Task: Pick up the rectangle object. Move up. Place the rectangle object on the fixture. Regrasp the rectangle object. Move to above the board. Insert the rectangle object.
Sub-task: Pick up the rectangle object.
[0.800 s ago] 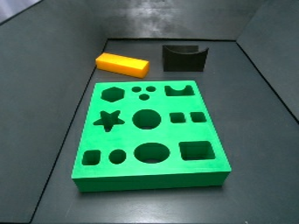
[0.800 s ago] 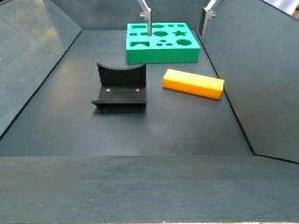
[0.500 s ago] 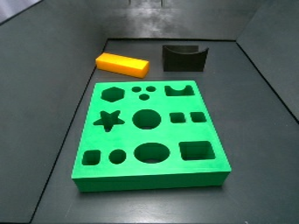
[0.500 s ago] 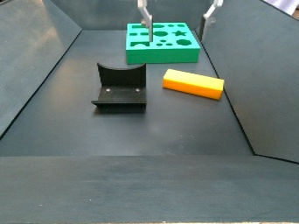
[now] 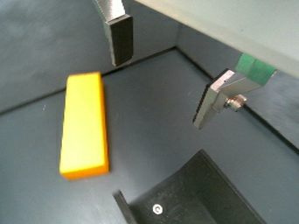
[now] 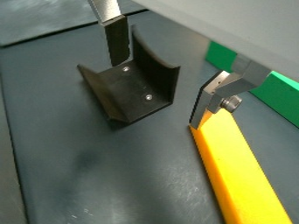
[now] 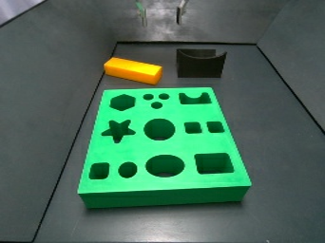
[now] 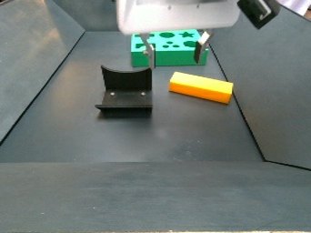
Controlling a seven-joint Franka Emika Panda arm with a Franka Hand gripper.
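Note:
The orange-yellow rectangle object (image 7: 133, 68) lies flat on the dark floor beyond the green board (image 7: 162, 142), and shows in the other side view (image 8: 201, 86) too. The black fixture (image 7: 200, 62) stands beside it, apart from it (image 8: 124, 91). My gripper (image 8: 174, 47) hangs open and empty in the air over the floor between the block and the fixture; it is barely visible at the far end (image 7: 159, 11). In the wrist views the gripper (image 5: 163, 74) has the block (image 5: 86, 122) outside one finger, and the gripper (image 6: 162, 74) is over the fixture's edge (image 6: 131, 87).
Sloped dark walls (image 8: 49, 55) enclose the floor on all sides. The board (image 8: 173, 41) is partly hidden behind the gripper in a side view. A strip of it shows in one wrist view (image 6: 267, 86) (image 5: 260, 66).
The gripper has come down and toward the block and fixture; its white body now shows in a side view. The block, fixture and board have not moved.

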